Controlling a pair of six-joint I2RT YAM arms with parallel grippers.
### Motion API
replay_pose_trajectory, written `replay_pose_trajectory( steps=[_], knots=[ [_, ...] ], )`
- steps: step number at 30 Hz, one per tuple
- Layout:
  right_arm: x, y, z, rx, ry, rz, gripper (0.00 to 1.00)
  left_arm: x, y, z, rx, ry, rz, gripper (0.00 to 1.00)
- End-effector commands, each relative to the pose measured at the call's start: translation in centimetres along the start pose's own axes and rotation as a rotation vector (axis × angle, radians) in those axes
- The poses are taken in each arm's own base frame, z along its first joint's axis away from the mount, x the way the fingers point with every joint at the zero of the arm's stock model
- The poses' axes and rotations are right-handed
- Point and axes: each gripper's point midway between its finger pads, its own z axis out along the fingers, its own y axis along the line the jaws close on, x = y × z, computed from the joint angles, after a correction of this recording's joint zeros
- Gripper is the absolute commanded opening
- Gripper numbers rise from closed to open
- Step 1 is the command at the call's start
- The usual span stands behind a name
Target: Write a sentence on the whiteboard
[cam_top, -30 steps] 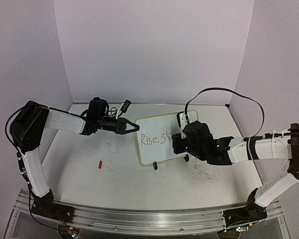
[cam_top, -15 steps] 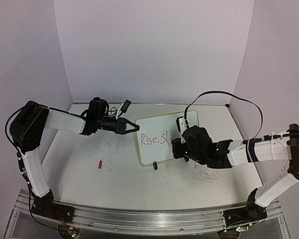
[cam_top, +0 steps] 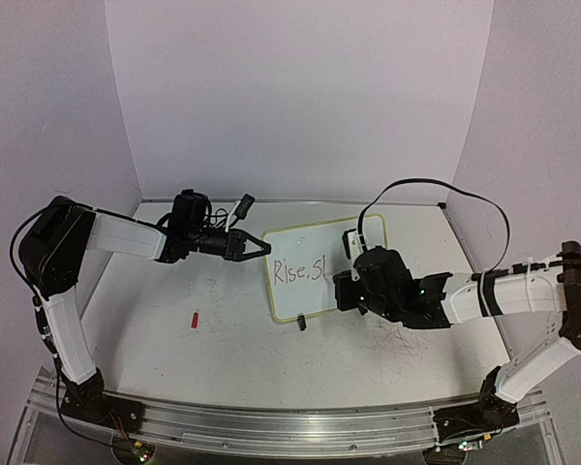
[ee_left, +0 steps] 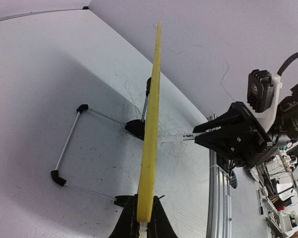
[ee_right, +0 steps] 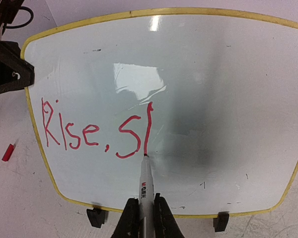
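Observation:
The whiteboard [cam_top: 310,254] stands tilted on black feet at the table's middle, with a pale yellow rim [ee_right: 154,11]. The sentence [ee_right: 97,131] in red reads "Rise, S" plus one upright stroke. My right gripper [ee_right: 146,210] is shut on a white marker [ee_right: 146,186], its red tip touching the board at the foot of that stroke. My left gripper [ee_left: 144,220] is shut on the board's yellow edge [ee_left: 151,124], seen edge-on; in the top view it [cam_top: 261,247] grips the board's upper left corner. The right gripper [cam_top: 344,281] is at the board's right half.
A small red marker cap [cam_top: 194,318] lies on the scribbled tabletop left of the board, also in the right wrist view [ee_right: 8,152]. The board's wire stand [ee_left: 69,144] sits behind it. Purple walls close in the back and sides.
The right gripper has drawn the marker down the board, lengthening a short mark after the "S" into a full upright stroke. The left arm has not moved.

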Motion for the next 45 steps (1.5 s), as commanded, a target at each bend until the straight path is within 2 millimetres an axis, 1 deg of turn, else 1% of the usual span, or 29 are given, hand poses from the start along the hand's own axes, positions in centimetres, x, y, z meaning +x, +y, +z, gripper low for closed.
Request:
replay_pose_trajectory(
  steps=[1,10,17,21,29,45],
  knots=[
    [-2.0,0.4,-0.1,0.008,-0.051,0.009,0.0,-0.8,-0.5,0.0,-0.021,-0.001,0.001,0.0],
    [-3.5,0.6,0.0,0.027,-0.088,0.003,0.0,-0.8,-0.6,0.0,-0.021,-0.001,0.003,0.0],
    [-4.1,0.2,0.1,0.054,-0.105,0.003,0.0,-0.7,-0.5,0.0,-0.021,0.001,0.002,0.0],
    [-4.2,-0.3,0.0,0.082,-0.112,0.008,0.0,-0.7,-0.6,0.0,-0.021,0.001,0.003,0.0],
    [-3.4,-0.9,-0.3,0.094,-0.09,0.016,0.0,-0.7,-0.5,0.0,-0.021,0.002,0.003,0.0],
    [-0.1,-1.4,-0.5,0.066,-0.011,0.034,0.0,-0.7,-0.5,0.0,-0.021,0.002,0.004,0.0]
  ],
)
